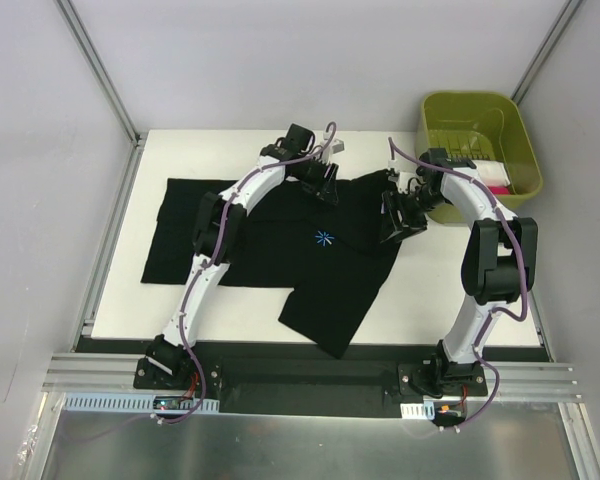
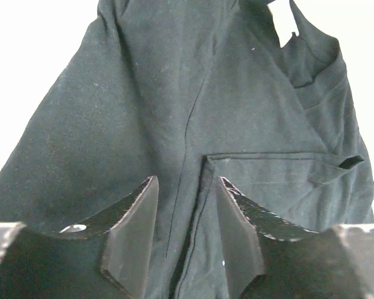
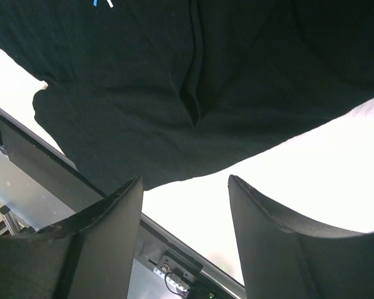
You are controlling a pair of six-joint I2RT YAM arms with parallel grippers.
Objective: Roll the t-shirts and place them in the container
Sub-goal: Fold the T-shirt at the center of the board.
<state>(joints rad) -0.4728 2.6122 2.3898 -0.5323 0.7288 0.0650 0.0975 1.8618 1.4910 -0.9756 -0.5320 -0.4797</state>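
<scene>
"Where is the black t-shirt (image 1: 330, 285)?"

"Flat on the white table (image 1: 440, 300). It is spread long from left to right, and one flap reaches toward the near edge."

"What about the left gripper (image 2: 184, 187)?"

"It hangs over the far side of the shirt. Its fingers are a little apart with a fold of cloth between them, but they pinch nothing."

"And the right gripper (image 3: 184, 180)?"

"It is partly open and empty, at the shirt's right edge. The shirt lies to its left, and the green bin (image 1: 525, 150) sits farther right."

"Which one is nearer to the cloth?"

"The left one, it looks like."
</scene>
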